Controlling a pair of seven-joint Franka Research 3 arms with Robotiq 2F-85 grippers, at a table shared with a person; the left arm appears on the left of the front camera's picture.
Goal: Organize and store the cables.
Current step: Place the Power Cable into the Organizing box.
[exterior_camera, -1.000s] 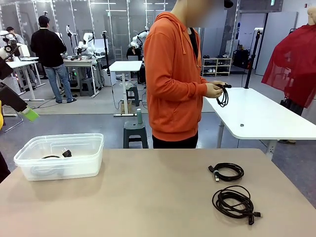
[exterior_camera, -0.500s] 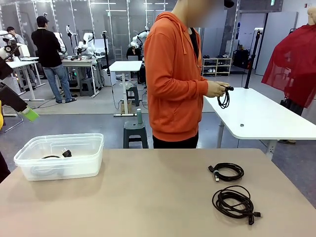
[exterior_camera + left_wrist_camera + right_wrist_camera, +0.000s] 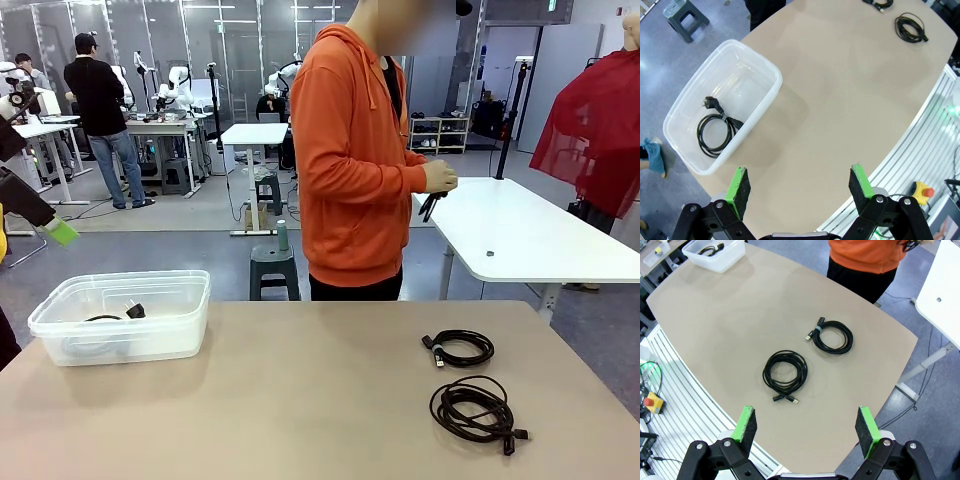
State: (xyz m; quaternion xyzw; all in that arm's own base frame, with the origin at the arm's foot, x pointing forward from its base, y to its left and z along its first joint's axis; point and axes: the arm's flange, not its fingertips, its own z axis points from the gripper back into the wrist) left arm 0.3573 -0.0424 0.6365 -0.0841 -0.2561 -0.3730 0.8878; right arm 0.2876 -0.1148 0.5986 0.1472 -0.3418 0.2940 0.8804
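Both wide open and empty, the left gripper (image 3: 799,172) overlooks the tub (image 3: 767,107) and its coiled cable (image 3: 715,132), the right gripper (image 3: 805,412) two cables (image 3: 785,371) (image 3: 832,336) on the table (image 3: 715,315); the front view adds a person's hand (image 3: 438,178) clutching another cable (image 3: 431,206).

Beige table (image 3: 300,400), clear tub (image 3: 150,340) at left, smaller cable coil (image 3: 460,348), larger cable coil (image 3: 478,412) beside it, at right

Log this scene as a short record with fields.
bin: clear tub on the robot's left, one coiled cable inside
loose: near coil and far coil, apart, on the table, right side
person: hands holding another cable
left gripper: open, empty, raised
right gripper: open, empty, raised
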